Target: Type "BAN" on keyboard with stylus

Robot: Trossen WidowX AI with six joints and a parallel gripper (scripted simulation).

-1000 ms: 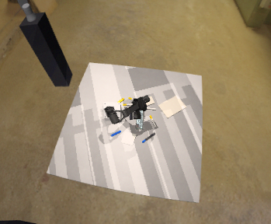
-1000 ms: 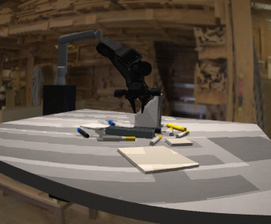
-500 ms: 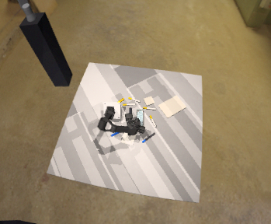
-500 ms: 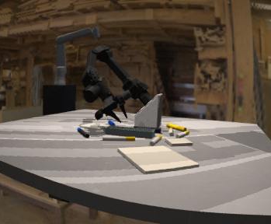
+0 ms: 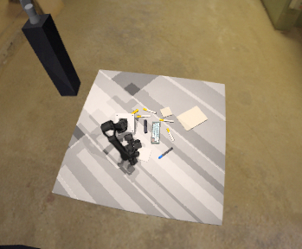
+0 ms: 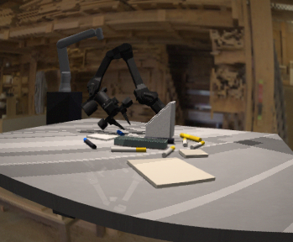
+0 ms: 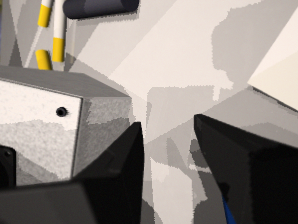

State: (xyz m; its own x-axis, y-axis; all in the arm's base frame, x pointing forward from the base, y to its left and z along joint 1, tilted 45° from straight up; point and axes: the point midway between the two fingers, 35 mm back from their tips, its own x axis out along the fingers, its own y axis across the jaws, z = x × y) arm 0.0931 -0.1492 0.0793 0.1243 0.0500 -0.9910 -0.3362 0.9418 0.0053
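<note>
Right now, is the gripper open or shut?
Open: its fingers stand apart in the wrist view, with nothing between them.

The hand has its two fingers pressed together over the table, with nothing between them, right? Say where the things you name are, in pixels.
Not quite: the hand's (image 5: 134, 160) (image 6: 127, 126) (image 7: 167, 120) fingers (image 6: 125, 117) stand apart, as the wrist view shows. It is over the table (image 5: 192, 186) (image 6: 245, 185) (image 7: 165, 45), with nothing between them.
</note>
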